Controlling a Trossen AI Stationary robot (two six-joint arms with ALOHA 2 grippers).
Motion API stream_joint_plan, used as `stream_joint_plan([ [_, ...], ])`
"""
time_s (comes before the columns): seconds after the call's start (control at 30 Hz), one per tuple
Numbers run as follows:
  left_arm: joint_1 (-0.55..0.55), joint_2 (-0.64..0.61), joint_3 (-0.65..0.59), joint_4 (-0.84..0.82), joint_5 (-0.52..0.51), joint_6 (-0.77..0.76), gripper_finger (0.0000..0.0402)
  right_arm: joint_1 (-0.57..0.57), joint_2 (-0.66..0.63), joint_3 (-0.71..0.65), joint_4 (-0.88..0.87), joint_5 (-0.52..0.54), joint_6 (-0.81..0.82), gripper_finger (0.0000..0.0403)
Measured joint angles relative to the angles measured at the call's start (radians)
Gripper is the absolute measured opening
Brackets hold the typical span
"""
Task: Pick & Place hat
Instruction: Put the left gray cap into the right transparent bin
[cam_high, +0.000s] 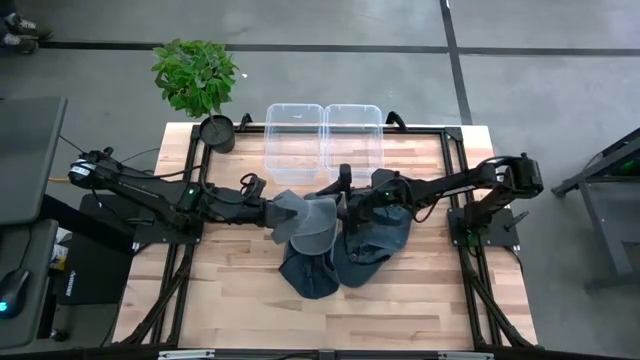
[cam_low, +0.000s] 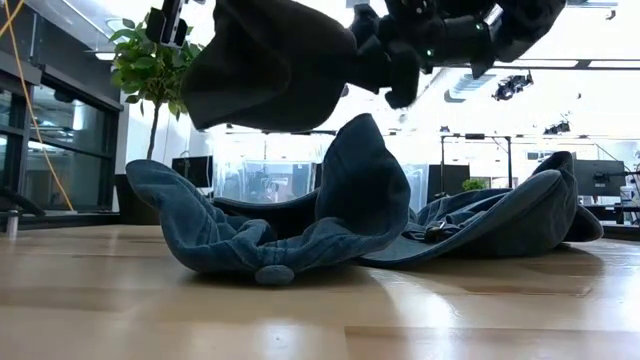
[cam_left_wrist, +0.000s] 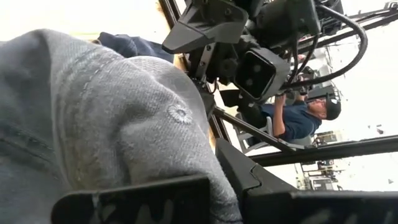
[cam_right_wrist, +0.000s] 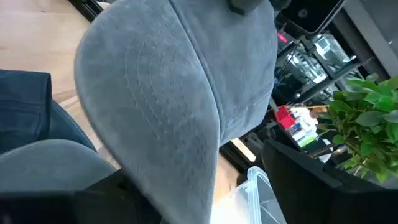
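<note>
A grey cap (cam_high: 305, 220) hangs in the air above the table's middle, between both arms. My left gripper (cam_high: 275, 213) is shut on it from the table's left. My right gripper (cam_high: 345, 208) is open, and its fingers stand on either side of the cap's brim (cam_right_wrist: 168, 155) from the right. I cannot tell whether they touch it. In the low view the grey cap (cam_low: 270, 65) is clear of the wood. Two blue hats (cam_high: 310, 270) (cam_high: 375, 250) lie crumpled on the table beneath, partly overlapping. My left gripper holds the grey cap by its crown (cam_left_wrist: 124, 143), near an eyelet, coming level from the table's left. One dark finger (cam_left_wrist: 130, 199) lies against the cloth, and the other shows at the right of the cloth. The cap is lifted clear, with its brim toward the right arm.
Two clear plastic bins (cam_high: 294, 135) (cam_high: 354, 135) stand side by side at the far edge. A potted plant (cam_high: 197, 85) is at the far left corner. Bare wood (cam_high: 230, 290) lies near and left of the blue hats. A person (cam_left_wrist: 305, 118) shows beyond the table.
</note>
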Motion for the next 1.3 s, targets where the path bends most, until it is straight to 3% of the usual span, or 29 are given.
stream_joint_plan([
  [0.33, 0.000, 0.000, 0.000, 0.032, 0.005, 0.023, 0.0000, 0.000, 0.000, 0.077, -0.106, 0.011, 0.181, 0.0178],
  [0.67, 0.000, 0.000, 0.000, 0.027, 0.007, 0.024, 0.0000, 0.006, 0.000, 0.079, -0.142, 0.010, 0.230, 0.0014],
  [1.03, 0.000, 0.000, 0.000, 0.028, -0.002, 0.127, 0.0025, 0.006, 0.000, 0.079, -0.157, 0.036, 0.492, 0.0005],
  [1.3, 0.000, 0.000, 0.000, 0.028, -0.001, 0.251, 0.0118, 0.006, -0.003, 0.079, -0.185, 0.062, 0.547, 0.0005],
])
